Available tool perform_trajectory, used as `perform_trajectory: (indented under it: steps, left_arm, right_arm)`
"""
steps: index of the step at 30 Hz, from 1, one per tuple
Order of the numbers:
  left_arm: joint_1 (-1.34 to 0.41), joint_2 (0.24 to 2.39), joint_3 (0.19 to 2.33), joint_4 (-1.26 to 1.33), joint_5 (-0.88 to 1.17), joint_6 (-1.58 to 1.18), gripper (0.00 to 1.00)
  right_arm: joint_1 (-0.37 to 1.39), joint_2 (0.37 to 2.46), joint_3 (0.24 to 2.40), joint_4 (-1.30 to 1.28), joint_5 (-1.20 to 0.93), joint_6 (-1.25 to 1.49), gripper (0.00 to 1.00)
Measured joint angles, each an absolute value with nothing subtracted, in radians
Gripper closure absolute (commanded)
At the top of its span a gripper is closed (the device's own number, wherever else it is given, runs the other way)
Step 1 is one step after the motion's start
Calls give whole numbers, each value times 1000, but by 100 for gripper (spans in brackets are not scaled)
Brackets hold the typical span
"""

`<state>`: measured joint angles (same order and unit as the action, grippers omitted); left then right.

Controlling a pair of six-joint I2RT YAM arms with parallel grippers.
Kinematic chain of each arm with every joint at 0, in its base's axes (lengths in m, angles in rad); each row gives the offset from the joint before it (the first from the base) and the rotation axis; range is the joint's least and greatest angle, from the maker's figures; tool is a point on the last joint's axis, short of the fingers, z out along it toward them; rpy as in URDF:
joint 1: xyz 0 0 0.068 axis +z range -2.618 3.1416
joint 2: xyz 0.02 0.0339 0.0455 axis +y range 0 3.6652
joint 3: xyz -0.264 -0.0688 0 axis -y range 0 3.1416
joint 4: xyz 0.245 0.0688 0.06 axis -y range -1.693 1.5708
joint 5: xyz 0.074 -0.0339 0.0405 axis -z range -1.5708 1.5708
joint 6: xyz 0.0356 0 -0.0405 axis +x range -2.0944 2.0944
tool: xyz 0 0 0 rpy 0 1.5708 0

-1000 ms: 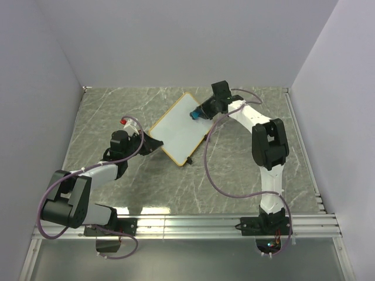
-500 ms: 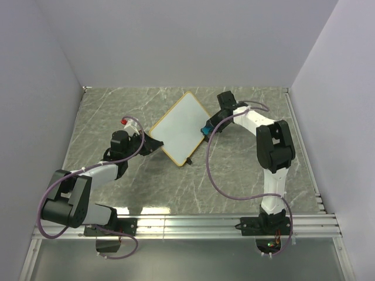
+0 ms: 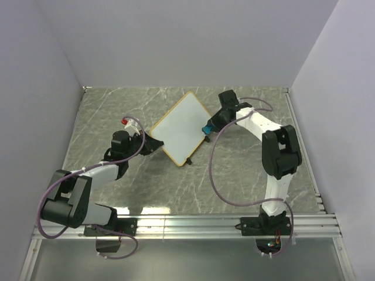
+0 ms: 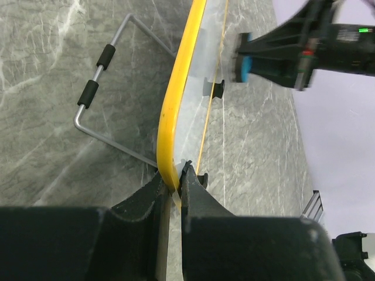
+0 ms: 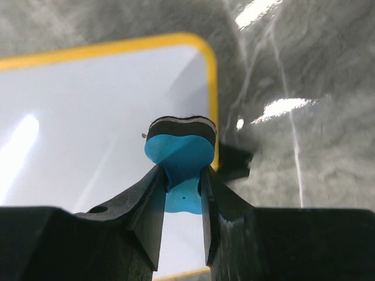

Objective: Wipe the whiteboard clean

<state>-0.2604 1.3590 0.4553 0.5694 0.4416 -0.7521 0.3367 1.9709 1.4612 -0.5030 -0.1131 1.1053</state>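
While my left jaws are clamped tight on the whiteboard (image 3: 179, 130) frame at its lower-left edge, my right jaws are clenched on a blue eraser (image 5: 179, 155) at the board's 3 o'clock edge, just inside a rounded corner. In top view the board sits mid-desk as a diamond, approx. betw. my two wrists. Its face is glossy, smooth white; the frame is thin, yellow-tan, w/ rounded corners. A bent wire stand (image 4: 94, 88) w/ two black sleeves is behind it. The eraser is soft blue foam, squeezed in at the waist, w/ a dark felt strip facing the board. The desk (image 3: 246, 170) is grey-green marble-look, veined, shiny.
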Motion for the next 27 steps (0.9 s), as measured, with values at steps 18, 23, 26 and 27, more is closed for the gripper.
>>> perform_trajectory:
  steps: [18, 23, 26, 27]
  left_arm:
    - [-278, 1295, 463, 470, 391, -727, 93]
    - [-281, 1267, 464, 424, 374, -717, 72]
    - [-284, 1246, 463, 370, 347, -693, 67]
    - [-285, 1237, 462, 352, 340, -691, 66]
  right_arm:
    - [257, 1502, 1022, -686, 116, 933, 100]
    - [257, 1477, 905, -717, 110, 914, 100]
    - [257, 1441, 853, -714, 99, 897, 87]
    - [257, 1428, 842, -714, 96, 892, 83]
